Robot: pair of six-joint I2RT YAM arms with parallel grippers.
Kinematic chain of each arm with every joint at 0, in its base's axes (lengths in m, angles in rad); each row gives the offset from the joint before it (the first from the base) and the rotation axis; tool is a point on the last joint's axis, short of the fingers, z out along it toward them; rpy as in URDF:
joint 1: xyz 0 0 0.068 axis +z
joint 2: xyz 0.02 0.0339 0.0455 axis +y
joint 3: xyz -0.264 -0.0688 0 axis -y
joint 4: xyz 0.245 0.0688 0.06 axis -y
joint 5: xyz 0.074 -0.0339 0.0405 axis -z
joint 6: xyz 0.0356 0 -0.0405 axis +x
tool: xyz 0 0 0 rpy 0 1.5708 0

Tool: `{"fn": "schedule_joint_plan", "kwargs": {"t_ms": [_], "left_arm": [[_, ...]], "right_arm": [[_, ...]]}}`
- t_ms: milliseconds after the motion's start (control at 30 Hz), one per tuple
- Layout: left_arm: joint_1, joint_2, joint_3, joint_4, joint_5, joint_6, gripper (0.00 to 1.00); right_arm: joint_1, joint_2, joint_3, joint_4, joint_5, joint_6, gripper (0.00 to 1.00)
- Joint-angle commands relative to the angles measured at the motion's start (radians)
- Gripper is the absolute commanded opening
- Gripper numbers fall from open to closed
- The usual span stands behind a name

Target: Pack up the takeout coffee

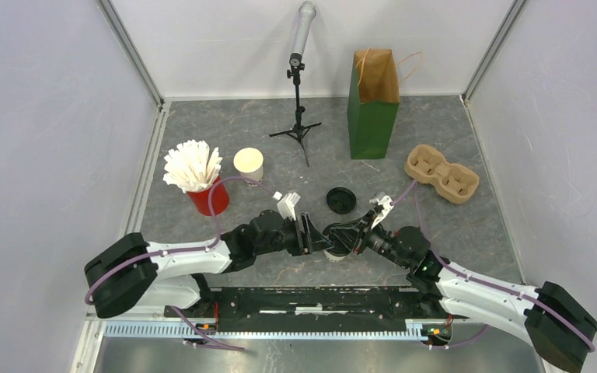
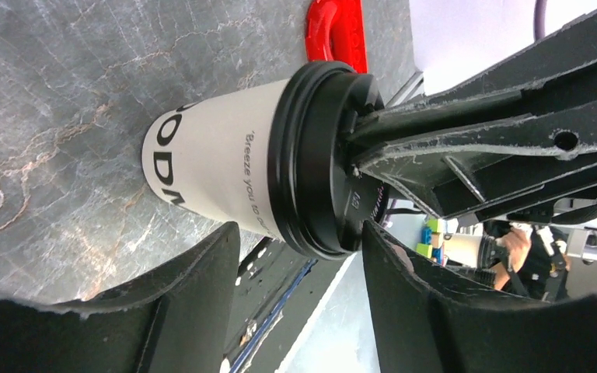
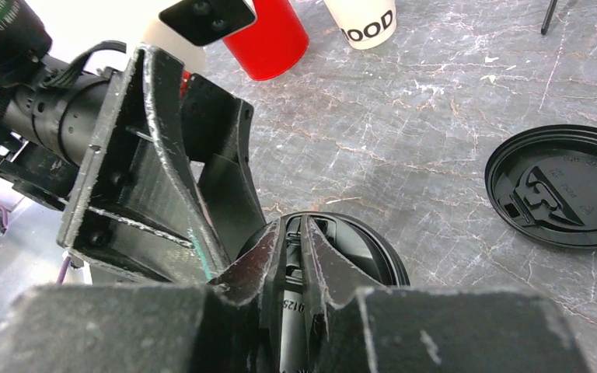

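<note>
At the table's point(image 1: 241, 124) 6 o'clock the takeout coffee point(image 2: 218, 171) is straddled by the wide left gripper point(image 2: 299, 237) and touched on its black lid point(image 2: 311, 163) by the narrow right gripper point(image 3: 293, 229).

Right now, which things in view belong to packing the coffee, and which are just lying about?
Job: lidded coffee cup, green paper bag, left claw open around the cup, right claw on its top.
Lying about, seemingly: red cup of sticks, open cup, loose black lid, cardboard carrier, tripod stand.
</note>
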Motion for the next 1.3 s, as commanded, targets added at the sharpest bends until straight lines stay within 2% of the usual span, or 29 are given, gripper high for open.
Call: {"fn": "schedule_joint_plan", "kwargs": {"t_ms": [0,100,367,467,500,567,633,767,833,900,1000,1100,1267], "left_arm": [[0.01,-0.077,0.079,-0.18,-0.005,0.097,0.66],[0.017,-0.12,0.109,-0.255,-0.045,0.117,0.66],[0.024,-0.199,0.142,-0.406,-0.138,0.163,0.67],[0.037,-0.203,0.162,-0.435,-0.146,0.196,0.68],[0.041,-0.199,0.174,-0.461,-0.146,0.208,0.69],[0.05,-0.185,0.202,-0.483,-0.145,0.247,0.7],[0.053,-0.167,0.234,-0.495,-0.144,0.279,0.72],[0.053,-0.121,0.276,-0.493,-0.061,0.292,0.72],[0.053,-0.103,0.267,-0.457,-0.006,0.265,0.72],[0.054,-0.09,0.245,-0.405,0.031,0.227,0.73],[0.054,-0.067,0.236,-0.381,0.027,0.224,0.73],[0.055,-0.038,0.265,-0.415,-0.001,0.263,0.73],[0.055,-0.019,0.27,-0.413,-0.017,0.261,0.72]], "right_arm": [[0.004,-0.008,0.017,-0.298,-0.002,-0.013,0.19],[0.004,-0.036,0.098,-0.35,0.002,-0.042,0.23],[0.004,-0.125,0.257,-0.525,0.046,-0.062,0.44],[0.004,-0.177,0.282,-0.603,0.079,-0.008,0.53],[0.004,-0.194,0.289,-0.632,0.091,0.021,0.58],[0.004,-0.22,0.305,-0.736,0.136,0.081,0.77],[0.004,-0.244,0.307,-0.795,0.152,0.132,0.85],[0.004,-0.273,0.293,-0.821,0.169,0.147,0.87],[0.004,-0.263,0.305,-0.834,0.198,0.117,0.84],[0.004,-0.248,0.314,-0.822,0.202,0.088,0.77],[0.004,-0.213,0.326,-0.837,0.174,0.082,0.71],[0.004,-0.219,0.292,-0.834,0.155,0.132,0.78],[0.005,-0.257,0.239,-0.792,0.149,0.178,0.82]]}}
